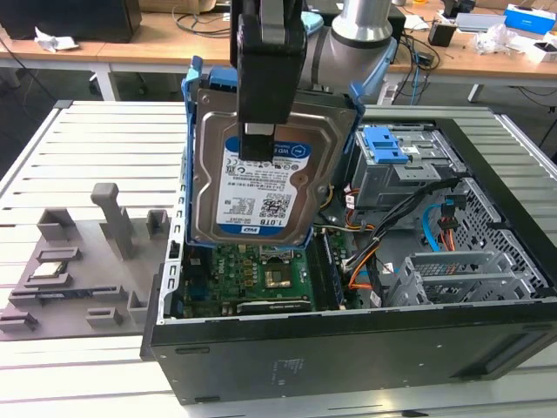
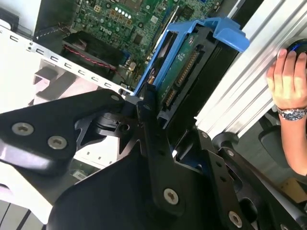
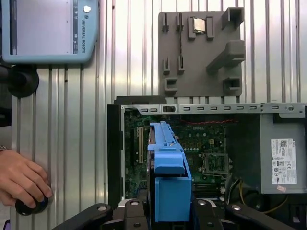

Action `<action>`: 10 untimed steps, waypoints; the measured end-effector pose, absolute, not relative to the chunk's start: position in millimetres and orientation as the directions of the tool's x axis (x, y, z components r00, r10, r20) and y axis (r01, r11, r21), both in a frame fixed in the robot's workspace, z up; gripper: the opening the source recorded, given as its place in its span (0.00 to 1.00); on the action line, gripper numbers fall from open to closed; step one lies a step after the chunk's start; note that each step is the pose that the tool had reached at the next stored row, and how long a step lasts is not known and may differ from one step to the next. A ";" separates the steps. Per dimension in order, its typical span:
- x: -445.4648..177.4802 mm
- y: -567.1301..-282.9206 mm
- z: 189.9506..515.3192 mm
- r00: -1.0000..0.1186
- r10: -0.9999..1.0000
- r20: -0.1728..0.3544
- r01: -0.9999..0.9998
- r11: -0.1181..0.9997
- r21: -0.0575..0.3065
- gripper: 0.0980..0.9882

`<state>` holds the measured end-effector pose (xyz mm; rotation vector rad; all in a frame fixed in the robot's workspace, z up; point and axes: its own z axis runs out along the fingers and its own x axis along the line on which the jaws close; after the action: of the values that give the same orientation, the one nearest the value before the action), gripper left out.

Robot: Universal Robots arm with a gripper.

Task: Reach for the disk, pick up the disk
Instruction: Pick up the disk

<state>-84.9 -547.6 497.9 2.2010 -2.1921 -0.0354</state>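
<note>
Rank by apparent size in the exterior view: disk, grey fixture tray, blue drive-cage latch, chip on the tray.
1. Disk, held up close to the camera, which inflates it
2. Grey fixture tray; true order against the disk is unsure
3. Blue drive-cage latch
4. Chip

You see the disk (image 1: 261,178) as smooth, dull silver metal with a glossy white-and-blue paper label, cradled in a bright blue plastic bracket (image 3: 170,187). The hand (image 1: 270,131) clamped on it is matt black plastic with bare metal screw heads. The surface (image 1: 78,148) is ribbed, brushed aluminium, pale and satin. Near its edge at the exterior view's left, the grey fixture plate (image 1: 83,261) looks matt, slightly grainy plastic. The computer case (image 1: 348,357) is black painted metal.
</note>
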 end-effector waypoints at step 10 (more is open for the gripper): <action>-84.4 -549.0 488.9 0.004 -1.000 0.009 -0.999 -0.004 0.041 0.30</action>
<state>-84.4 -549.0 488.9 2.2008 -2.1921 -0.0354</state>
